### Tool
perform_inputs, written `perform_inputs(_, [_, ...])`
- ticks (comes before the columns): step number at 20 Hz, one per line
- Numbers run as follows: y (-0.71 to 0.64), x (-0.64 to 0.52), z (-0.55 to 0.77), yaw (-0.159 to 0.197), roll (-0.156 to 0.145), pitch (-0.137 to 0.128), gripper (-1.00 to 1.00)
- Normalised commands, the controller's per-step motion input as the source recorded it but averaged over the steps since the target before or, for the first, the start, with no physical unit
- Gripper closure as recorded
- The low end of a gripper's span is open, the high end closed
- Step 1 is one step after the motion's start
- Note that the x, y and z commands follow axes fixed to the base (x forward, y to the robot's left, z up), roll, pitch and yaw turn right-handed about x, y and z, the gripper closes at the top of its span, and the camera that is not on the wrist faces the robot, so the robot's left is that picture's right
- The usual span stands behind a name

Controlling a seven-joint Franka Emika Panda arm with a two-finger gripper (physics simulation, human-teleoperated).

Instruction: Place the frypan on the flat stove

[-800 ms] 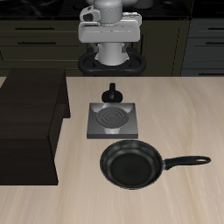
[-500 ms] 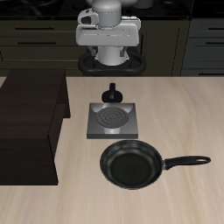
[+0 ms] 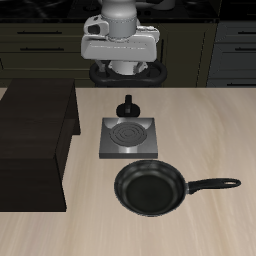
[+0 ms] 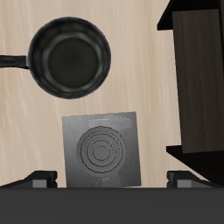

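The task has barely begun, judging by how things lie. The frypan rests flat on the tabletop near the front edge, just in front of the flat stove and not on it; rim and plate look close, but whether they touch I cannot tell. Its long handle runs along the tabletop away from the dark cabinet block that stands on the far side of the stove from the handle. The stove's spiral coil is bare, with its round black knob at the back edge, toward the robot's base.

The gripper hangs high near the back of the tabletop, well apart from the pan and holding nothing. In the wrist view the two fingers show only as dark tips at the frame's edge, set wide apart with the stove plate seen between them, so they are spread and empty. That view is cropped, so the exact spread is probably wide but cannot be read fully.

Everything is left to do: reach forward over the stove to the pan, take hold of it, most likely by the handle or rim, lift it, carry it back and set it centred on the coil.

No brand, label or writing can be read on the pan, the stove, the knob or the cabinet.
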Motion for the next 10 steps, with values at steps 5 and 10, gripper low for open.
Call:
perform_inputs(5, [-0.13,0.48,0.01,-0.065,0.004,0.008,-1.00])
perform_inputs(10, [-0.02,0.31,0.00,-0.005,-0.009,-0.004,-1.00])
